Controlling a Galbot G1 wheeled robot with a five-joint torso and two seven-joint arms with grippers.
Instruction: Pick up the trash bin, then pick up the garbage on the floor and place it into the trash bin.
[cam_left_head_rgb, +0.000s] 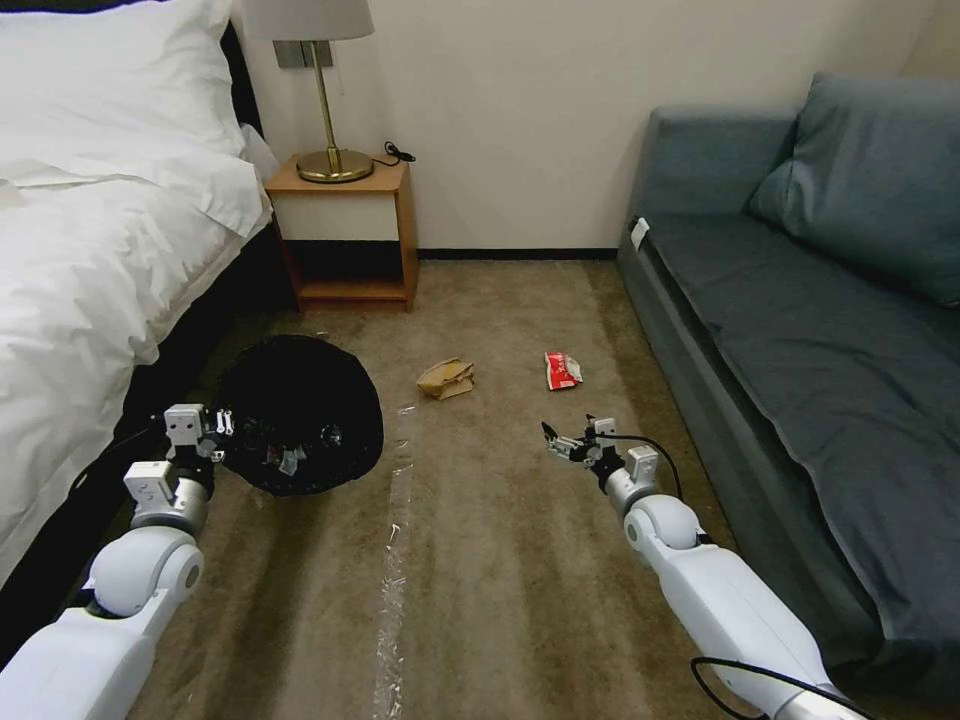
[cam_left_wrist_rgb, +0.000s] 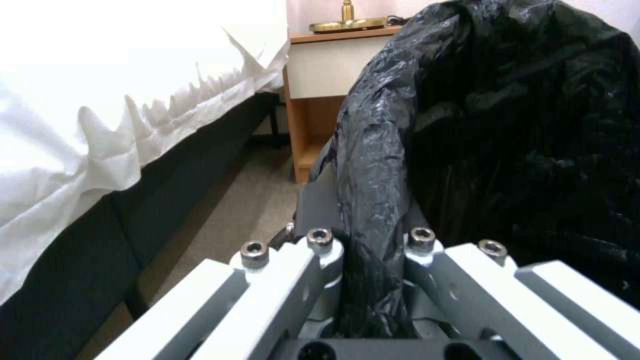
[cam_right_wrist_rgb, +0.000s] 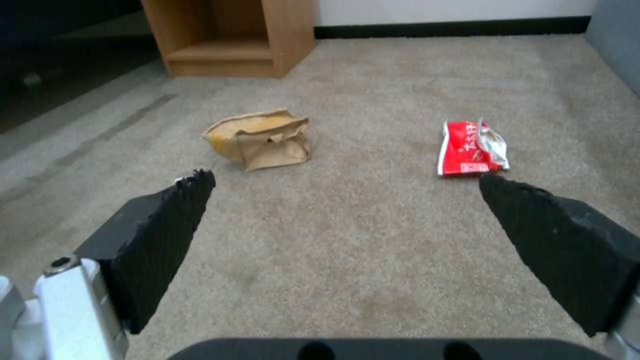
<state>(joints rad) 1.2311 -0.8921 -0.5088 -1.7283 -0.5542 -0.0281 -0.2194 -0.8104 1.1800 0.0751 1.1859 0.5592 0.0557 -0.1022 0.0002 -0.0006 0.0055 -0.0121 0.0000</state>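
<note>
Right gripper (cam_left_head_rgb: 567, 440), jaws apart, hovers short of snack packet (cam_left_head_rgb: 563, 369); left gripper (cam_left_head_rgb: 222, 432) clamps trash bin (cam_left_head_rgb: 300, 410) rim.

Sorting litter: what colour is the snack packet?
Red and white snack packet, clearest in the right wrist view.

You can see white characters printed down the red-white snack packet (cam_right_wrist_rgb: 470, 148) lying on the carpet, but they are too small and creased to read. Nothing else in your views carries any legible text, label, brand or number.
</note>
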